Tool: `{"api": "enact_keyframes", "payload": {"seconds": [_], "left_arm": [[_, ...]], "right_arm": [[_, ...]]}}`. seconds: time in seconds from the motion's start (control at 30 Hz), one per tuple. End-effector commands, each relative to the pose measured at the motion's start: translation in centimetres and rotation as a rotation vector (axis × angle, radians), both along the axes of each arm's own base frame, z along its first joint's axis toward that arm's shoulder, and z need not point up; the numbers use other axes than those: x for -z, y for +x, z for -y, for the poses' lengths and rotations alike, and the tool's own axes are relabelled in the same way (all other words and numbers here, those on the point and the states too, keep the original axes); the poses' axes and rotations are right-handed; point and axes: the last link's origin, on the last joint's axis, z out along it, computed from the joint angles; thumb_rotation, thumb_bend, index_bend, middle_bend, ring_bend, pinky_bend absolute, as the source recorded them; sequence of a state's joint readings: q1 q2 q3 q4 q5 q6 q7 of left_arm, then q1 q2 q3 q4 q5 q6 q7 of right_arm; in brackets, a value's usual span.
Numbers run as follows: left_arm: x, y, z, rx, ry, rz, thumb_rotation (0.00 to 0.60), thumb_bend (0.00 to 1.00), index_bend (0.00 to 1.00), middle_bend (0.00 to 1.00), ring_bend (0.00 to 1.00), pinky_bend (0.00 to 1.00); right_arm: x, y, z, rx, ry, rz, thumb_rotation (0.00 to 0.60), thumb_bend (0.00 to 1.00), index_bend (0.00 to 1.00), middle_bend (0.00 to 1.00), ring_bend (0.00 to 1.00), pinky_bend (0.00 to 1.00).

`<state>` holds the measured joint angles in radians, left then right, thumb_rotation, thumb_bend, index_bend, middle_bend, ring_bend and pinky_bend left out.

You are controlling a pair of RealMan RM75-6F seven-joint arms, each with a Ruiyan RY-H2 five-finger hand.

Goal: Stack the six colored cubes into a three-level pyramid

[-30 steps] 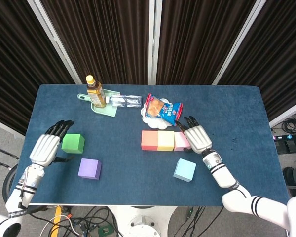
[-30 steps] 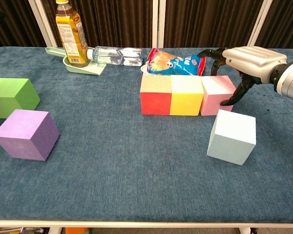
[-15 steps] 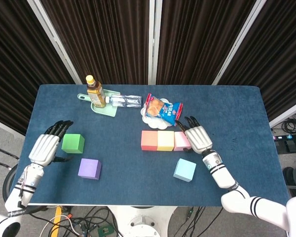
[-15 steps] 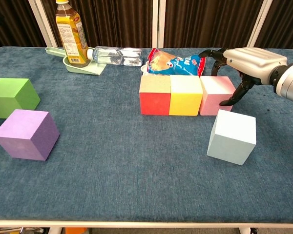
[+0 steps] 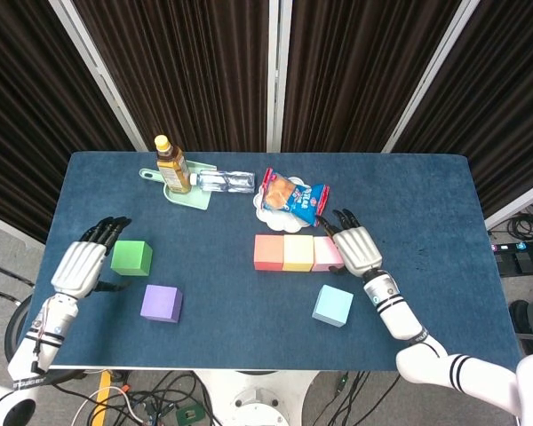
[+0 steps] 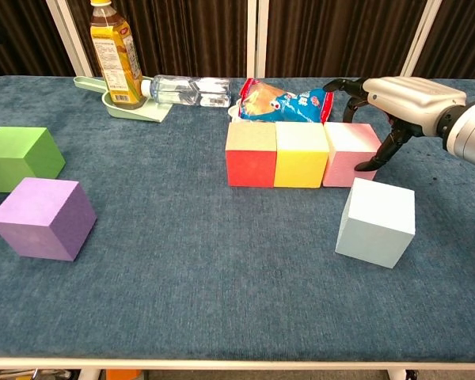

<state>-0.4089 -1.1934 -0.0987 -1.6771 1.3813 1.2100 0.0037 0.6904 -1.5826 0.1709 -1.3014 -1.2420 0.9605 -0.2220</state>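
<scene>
Mid-bench: red cube (image 6: 251, 156), yellow cube (image 6: 300, 154), pink cube (image 6: 348, 153) touching in row, likely pyramid base. Right hand (image 6: 392, 99) beside pink cube, fingers apart, holding nothing. Left hand (image 5: 82, 263) open beside green cube (image 5: 131, 257). Purple cube (image 5: 161, 303), pale blue cube (image 6: 377, 222) loose toward front edge. Green tray (image 6: 138, 108) at back edge holds bottle (image 6: 117, 53).

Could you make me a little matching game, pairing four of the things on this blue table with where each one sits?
Things:
1. yellow foam cube
2. green foam cube
3. pale blue foam cube
4. amber tea bottle with a yellow cap

Places:
A. standing on the mint green tray at the back
B. alone on the table, nearer the front edge than the row of three
C. beside the left hand
D. middle of the row, between the red cube and the pink cube

Pairs: 1-D, 2-C, 3-B, 4-A
</scene>
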Motion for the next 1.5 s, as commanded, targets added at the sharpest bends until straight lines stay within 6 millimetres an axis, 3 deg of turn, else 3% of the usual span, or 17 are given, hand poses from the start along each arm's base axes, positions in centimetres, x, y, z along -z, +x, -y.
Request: {"api": "enact_keyframes", "payload": {"seconds": [0.03, 0.7, 0.9, 1.1, 1.3, 1.5], "left_arm": [[0.0, -0.1, 0.0, -0.002, -0.002, 0.001, 0.600, 0.00, 0.06, 0.07, 0.03, 0.16], [0.0, -0.6, 0.2, -0.010, -0.009, 0.006, 0.600, 0.00, 0.06, 0.07, 0.03, 0.16], [0.0, -0.6, 0.2, -0.007, -0.011, 0.005, 0.600, 0.00, 0.06, 0.07, 0.03, 0.16], [0.1, -0.6, 0.2, -0.010, -0.014, 0.003, 0.600, 0.00, 0.06, 0.07, 0.03, 0.16], [0.0, -0.8, 0.2, -0.017, -0.015, 0.003, 0.600, 0.00, 0.06, 0.07, 0.03, 0.16], [0.0, -0.5, 0.1, -0.011, -0.015, 0.006, 0.600, 0.00, 0.06, 0.07, 0.03, 0.16]], "right_arm": [[0.2, 0.1, 0.0, -0.001, 0.001, -0.005, 0.600, 0.13, 0.00, 0.49, 0.02, 0.00], [0.9, 0.3, -0.2, 0.006, 0.013, -0.014, 0.600, 0.11, 0.00, 0.47, 0.02, 0.00], [0.6, 0.2, -0.3, 0.002, 0.033, -0.013, 0.600, 0.03, 0.00, 0.19, 0.00, 0.00], [0.3, 0.2, -0.3, 0.009, 0.051, -0.014, 0.600, 0.00, 0.00, 0.07, 0.00, 0.00], [-0.2, 0.3, -0.4, 0.011, 0.033, 0.014, 0.600, 0.00, 0.00, 0.11, 0.00, 0.00], [-0.8, 0.5, -0.1, 0.007, 0.012, 0.037, 0.600, 0.00, 0.00, 0.29, 0.00, 0.00]]}}
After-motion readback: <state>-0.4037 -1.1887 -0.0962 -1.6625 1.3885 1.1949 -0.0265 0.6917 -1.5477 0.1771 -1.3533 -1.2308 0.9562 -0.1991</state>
